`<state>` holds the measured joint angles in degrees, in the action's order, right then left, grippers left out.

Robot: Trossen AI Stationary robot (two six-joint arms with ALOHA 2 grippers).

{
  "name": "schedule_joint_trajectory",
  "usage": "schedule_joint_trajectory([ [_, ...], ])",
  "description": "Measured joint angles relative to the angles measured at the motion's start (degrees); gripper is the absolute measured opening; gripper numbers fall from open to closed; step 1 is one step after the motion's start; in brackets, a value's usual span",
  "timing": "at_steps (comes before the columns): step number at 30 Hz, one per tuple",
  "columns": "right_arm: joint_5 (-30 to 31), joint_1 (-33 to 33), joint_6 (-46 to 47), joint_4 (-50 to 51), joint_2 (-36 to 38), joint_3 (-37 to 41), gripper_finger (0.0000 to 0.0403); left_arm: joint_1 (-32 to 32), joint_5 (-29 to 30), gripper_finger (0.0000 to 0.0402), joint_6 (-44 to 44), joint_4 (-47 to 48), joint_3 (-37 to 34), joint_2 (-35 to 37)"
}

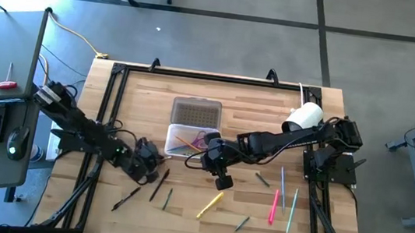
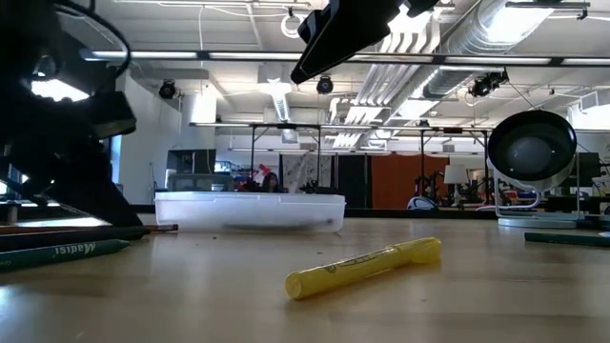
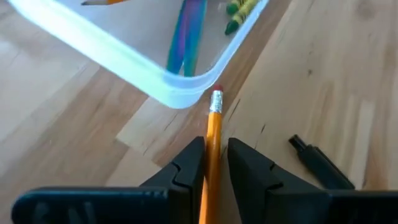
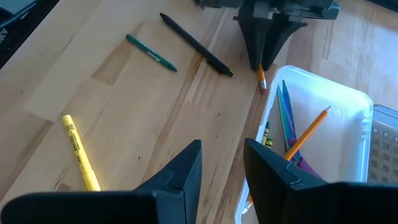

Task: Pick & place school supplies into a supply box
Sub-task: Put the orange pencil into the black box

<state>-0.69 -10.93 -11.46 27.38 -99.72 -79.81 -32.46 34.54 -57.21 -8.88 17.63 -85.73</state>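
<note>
The supply box (image 1: 187,140) is a clear case on the table, its grey lid (image 1: 196,113) open behind it. It holds an orange pencil (image 4: 309,134), blue-purple scissors (image 3: 186,37) and crayons. My left gripper (image 1: 152,159) stands at the box's near-left corner (image 3: 186,93), part open around an orange pencil (image 3: 214,127). My right gripper (image 1: 216,163) hovers open over the box's near-right edge (image 4: 264,140), touching nothing. Loose on the table lie a yellow highlighter (image 1: 210,204), a pink pen (image 1: 275,206), light blue pens (image 1: 284,184), green pencils (image 1: 262,179) and black pens (image 1: 160,185). My left gripper (image 3: 216,158) has the orange pencil's shaft (image 3: 213,146) between its two part-open fingers. The pencil runs along the fingers and sticks out past their tips. Its eraser end (image 3: 216,99) points at the box's corner; whether it touches the box cannot be told.
A white cylindrical camera (image 1: 304,117) stands at the table's far right. A black frame (image 1: 212,76) runs round the table. A black pen (image 3: 320,165) lies beside my left gripper, and a green pencil (image 4: 151,52) and a black pen (image 4: 196,45) lie near it.
</note>
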Motion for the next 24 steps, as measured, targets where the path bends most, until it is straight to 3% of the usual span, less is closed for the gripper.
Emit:
schedule_joint_trajectory([
  [8,0.0,0.0,-0.3,-0.2,0.0,0.0,0.0099,-5.5,5.4,0.0110,-3.8,-5.2,-6.0,-0.3],
  [17,0.0,0.0,-0.5,-0.2,0.0,0.0,0.0099,-5.6,10.2,0.0110,-5.0,-8.6,-6.0,-5.0],
  [24,0.0,0.0,-2.3,-0.2,0.0,0.0,0.0099,-5.5,10.1,0.0110,-2.6,-9.3,-6.0,-5.1],
])
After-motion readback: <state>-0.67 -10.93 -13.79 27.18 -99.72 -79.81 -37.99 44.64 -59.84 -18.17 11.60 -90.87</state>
